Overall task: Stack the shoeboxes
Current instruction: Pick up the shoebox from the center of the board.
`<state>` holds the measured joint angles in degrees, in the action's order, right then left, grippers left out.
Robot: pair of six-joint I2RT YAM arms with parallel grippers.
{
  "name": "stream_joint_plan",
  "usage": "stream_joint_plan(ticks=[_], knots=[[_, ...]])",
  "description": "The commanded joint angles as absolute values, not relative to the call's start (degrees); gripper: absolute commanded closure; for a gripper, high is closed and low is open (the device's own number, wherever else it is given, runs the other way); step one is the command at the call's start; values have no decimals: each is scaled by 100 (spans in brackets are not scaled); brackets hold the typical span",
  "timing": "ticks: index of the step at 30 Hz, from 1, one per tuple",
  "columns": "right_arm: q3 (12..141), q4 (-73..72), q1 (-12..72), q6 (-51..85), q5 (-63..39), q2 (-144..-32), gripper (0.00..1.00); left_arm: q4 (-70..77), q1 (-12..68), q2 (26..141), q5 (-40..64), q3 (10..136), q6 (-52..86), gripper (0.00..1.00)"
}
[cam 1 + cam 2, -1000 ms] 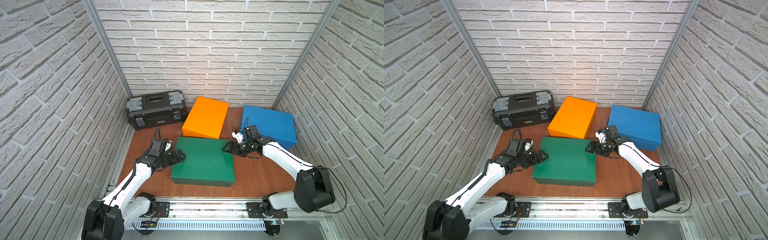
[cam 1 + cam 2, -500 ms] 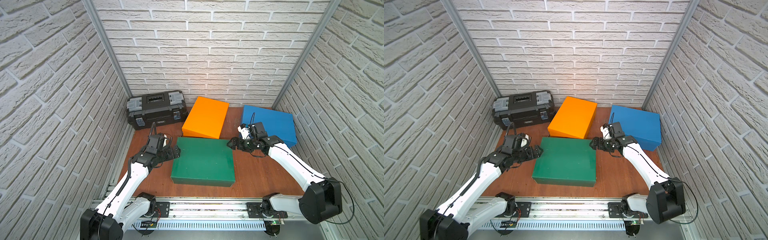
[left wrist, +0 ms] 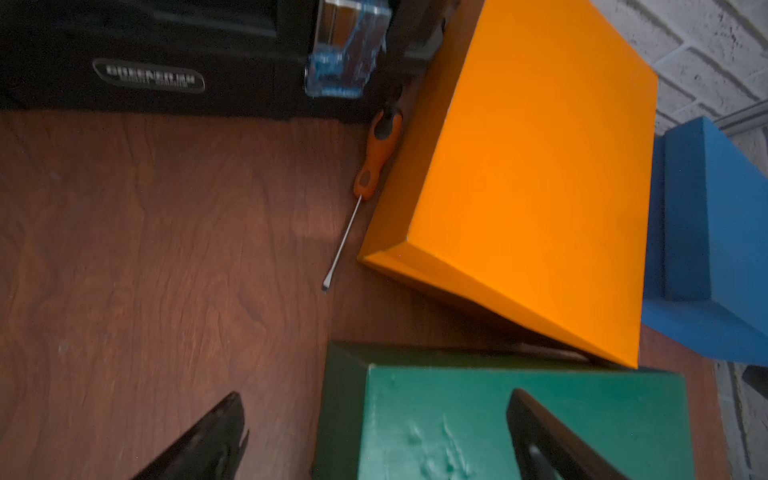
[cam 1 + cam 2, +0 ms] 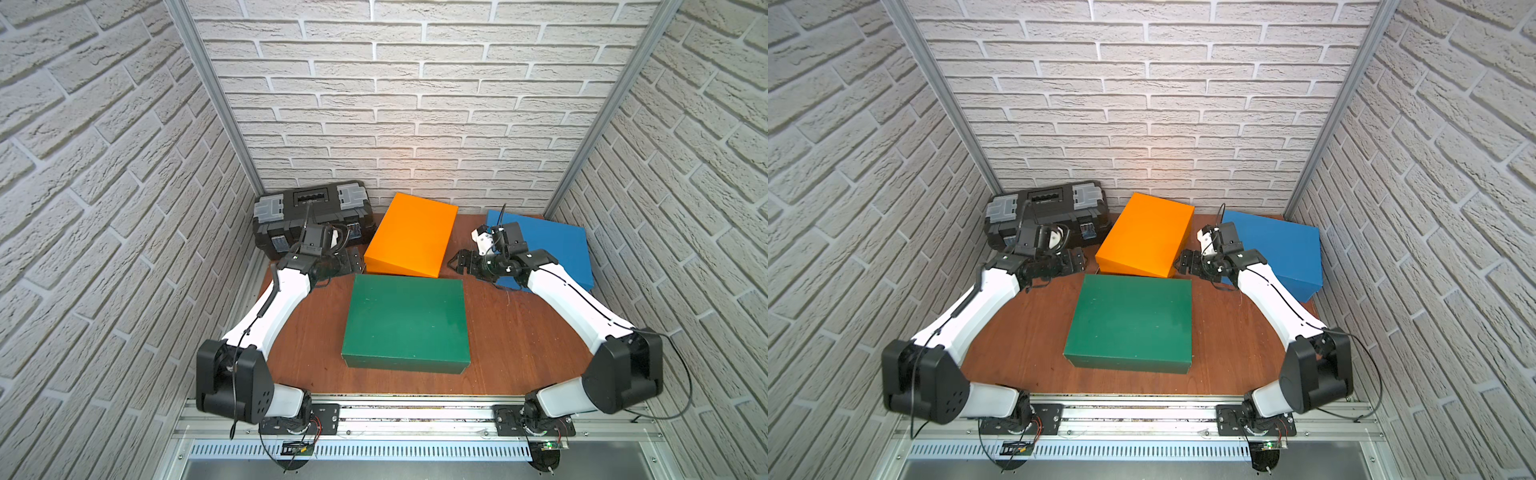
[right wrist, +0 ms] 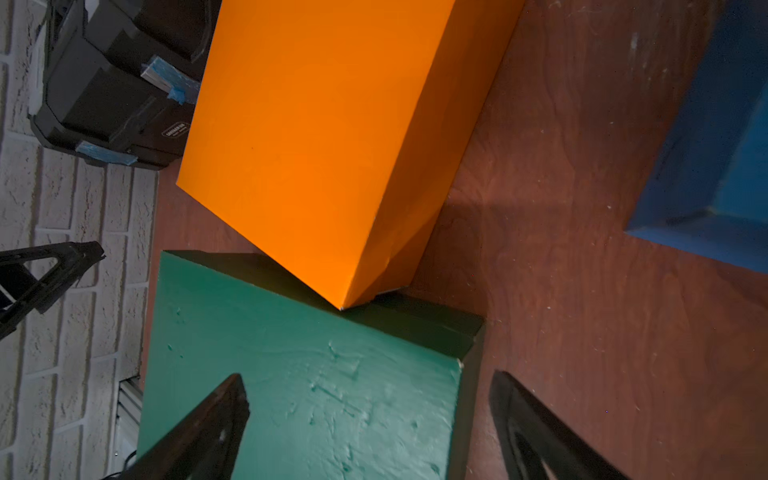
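**Shoeboxes unstacked, both claws spread wide**

Flat on the table (image 4: 519, 340) lies the green shoebox (image 4: 405, 320). Behind it the orange shoebox (image 4: 411, 235) sits tilted, one near corner meeting the green shoebox's far edge. The blue shoebox (image 4: 552, 245) stands behind and to its right, apart. The left gripper (image 4: 352, 262) hovers at its far left corner and the right gripper (image 4: 457, 264) at its far right corner, both with jaws gaping and holding nothing.

Both top views bright, edges bowed; wrist views dim and blurred.
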<state>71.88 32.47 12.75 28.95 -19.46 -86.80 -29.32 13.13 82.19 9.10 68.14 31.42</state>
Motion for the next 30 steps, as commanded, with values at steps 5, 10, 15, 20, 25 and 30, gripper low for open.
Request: stream_joint_plan(ticks=[5,10,15,20,25,30], knots=[[7559,2431,1298,3942,-2017,-9361,7,-2572,1211,9564,1098,8054,2679,2],[7802,2185,1327,4197,-1820,-9833,7,-2558,1206,10441,1285,8776,2515,2],[7867,1726,1340,4473,-1797,-10241,6,-2569,1204,11054,1445,9219,2413,2],[8066,1517,1460,4219,-1666,-10548,4,-2457,1310,11451,1704,9508,2319,2],[8261,1368,1507,4299,-1718,-10941,3,-2588,1424,11863,1833,9930,2199,2],[8314,1016,1667,4326,-1793,-11152,3,-2752,1594,12158,2105,10280,2208,2]])
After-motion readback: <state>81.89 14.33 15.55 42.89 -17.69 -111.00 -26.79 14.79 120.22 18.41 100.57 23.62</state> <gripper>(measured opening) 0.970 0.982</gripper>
